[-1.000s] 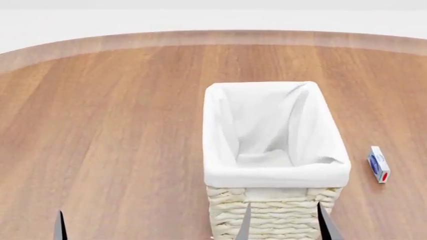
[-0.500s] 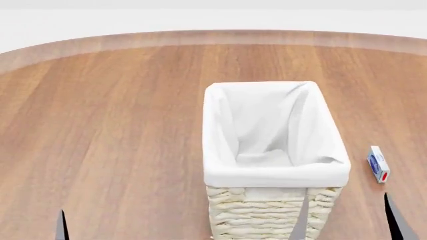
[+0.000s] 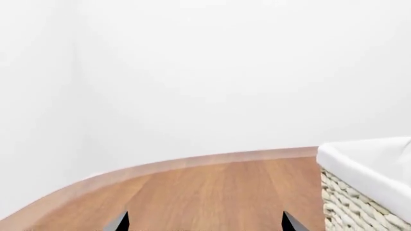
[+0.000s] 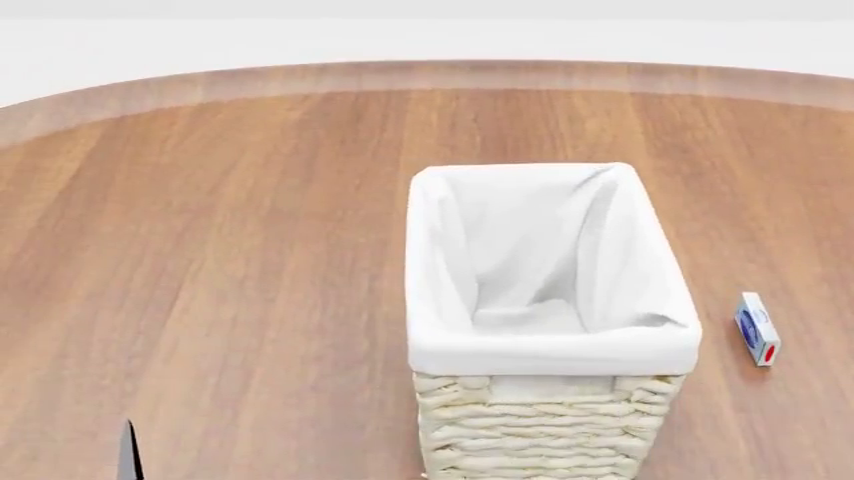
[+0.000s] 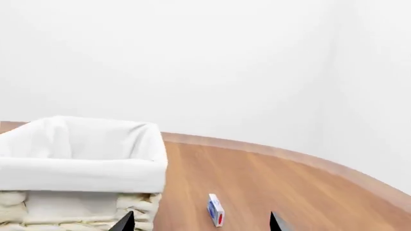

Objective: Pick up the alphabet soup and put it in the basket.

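- The right tool (image 5: 200, 222) stands open; only its two dark fingertips show in its wrist view, with nothing between them.
- The left tool (image 3: 204, 222) is likewise open and empty.
- The basket (image 4: 553, 345) stands upright on the wooden table (image 4: 227, 250), near the right tool and between the two tools.
- A small blue-and-white box (image 4: 757, 328) lies on the table beside the basket.
- No view shows the alphabet soup.

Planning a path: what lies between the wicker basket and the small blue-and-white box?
Only bare wooden tabletop separates the cream wicker basket from the small blue-and-white box, seen in head and right wrist views.
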`<state>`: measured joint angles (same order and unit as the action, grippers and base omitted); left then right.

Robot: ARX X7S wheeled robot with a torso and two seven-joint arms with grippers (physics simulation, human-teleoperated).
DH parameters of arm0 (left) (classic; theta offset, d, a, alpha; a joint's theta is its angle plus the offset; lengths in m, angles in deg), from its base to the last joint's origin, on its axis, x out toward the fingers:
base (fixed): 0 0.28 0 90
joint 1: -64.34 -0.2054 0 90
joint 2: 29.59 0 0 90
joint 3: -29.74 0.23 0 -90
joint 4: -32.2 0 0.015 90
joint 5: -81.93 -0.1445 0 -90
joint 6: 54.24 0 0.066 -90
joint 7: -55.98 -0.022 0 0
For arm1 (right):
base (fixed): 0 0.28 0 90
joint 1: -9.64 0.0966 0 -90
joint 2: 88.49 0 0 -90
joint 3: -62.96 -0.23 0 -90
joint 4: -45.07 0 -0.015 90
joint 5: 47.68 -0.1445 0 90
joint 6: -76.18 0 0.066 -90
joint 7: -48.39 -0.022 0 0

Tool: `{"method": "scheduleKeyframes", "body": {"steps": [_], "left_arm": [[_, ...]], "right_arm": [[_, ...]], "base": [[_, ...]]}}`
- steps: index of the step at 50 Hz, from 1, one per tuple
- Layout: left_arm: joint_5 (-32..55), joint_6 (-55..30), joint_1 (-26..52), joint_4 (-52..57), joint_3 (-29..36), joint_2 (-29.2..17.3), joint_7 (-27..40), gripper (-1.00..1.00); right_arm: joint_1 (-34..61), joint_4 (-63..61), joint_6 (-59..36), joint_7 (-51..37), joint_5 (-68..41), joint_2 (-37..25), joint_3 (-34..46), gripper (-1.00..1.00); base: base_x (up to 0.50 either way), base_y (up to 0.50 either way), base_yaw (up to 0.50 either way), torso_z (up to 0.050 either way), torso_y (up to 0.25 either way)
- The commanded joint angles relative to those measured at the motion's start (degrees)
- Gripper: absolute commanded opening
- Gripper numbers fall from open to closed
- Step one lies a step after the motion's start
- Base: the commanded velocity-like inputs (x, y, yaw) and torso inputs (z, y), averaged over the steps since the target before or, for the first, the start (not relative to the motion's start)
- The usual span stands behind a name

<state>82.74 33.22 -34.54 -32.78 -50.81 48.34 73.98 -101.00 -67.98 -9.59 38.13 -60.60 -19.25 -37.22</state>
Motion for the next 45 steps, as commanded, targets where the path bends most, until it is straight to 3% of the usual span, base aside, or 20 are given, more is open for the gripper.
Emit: {"method": "scheduleKeyframes", "body": {"steps": [1,19,45], "left_arm": [[0.02,0.71,0.57,-1.89,0.57,-0.10,0.41,1.00],[0.09,0.34,0.77,-2.32,0.95,-0.45,1.32,1.00],[1.00,-0.62,0.71,-1.42,0.87,-1.14,2.43,1.00]], "right_arm": [[-9.10,5.10,10.66,2.30,-0.64,2.12,-2.31,1.00],[-16.06,16.19,23.38,1.71,4.04,7.85,-2.11,1.00],[-7.58,34.18,33.76,-0.40,6.62,10.63,-1.21,1.00]], "base": [[0.00,0.00,0.00,0.000,0.000],[0.00,0.00,0.00,0.000,0.000],[0.00,0.00,0.00,0.000,0.000]]}}
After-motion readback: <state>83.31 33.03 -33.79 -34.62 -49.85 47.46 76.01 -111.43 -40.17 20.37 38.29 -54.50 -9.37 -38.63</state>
